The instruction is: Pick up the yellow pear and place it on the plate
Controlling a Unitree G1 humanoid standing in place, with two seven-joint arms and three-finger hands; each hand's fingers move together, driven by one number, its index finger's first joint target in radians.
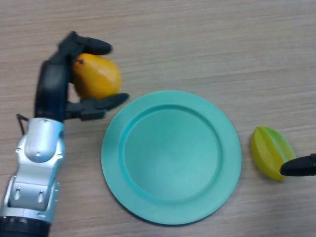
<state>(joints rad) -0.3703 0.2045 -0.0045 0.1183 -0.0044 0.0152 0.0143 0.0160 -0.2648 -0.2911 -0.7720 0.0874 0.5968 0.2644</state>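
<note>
The yellow-orange pear (98, 76) is at the upper left, left of the teal plate (171, 157). My left hand (54, 84) is curled round the pear, fingers over its top and thumb under its lower side. I cannot tell whether the pear rests on the table or is lifted. Only a fingertip of my right hand (300, 166) shows at the right edge, and I cannot tell whether it is touching the yellow-green starfruit (269, 151) there.
The teal plate lies in the middle of the wooden table (197, 39), with nothing on it. The starfruit lies just right of the plate's rim.
</note>
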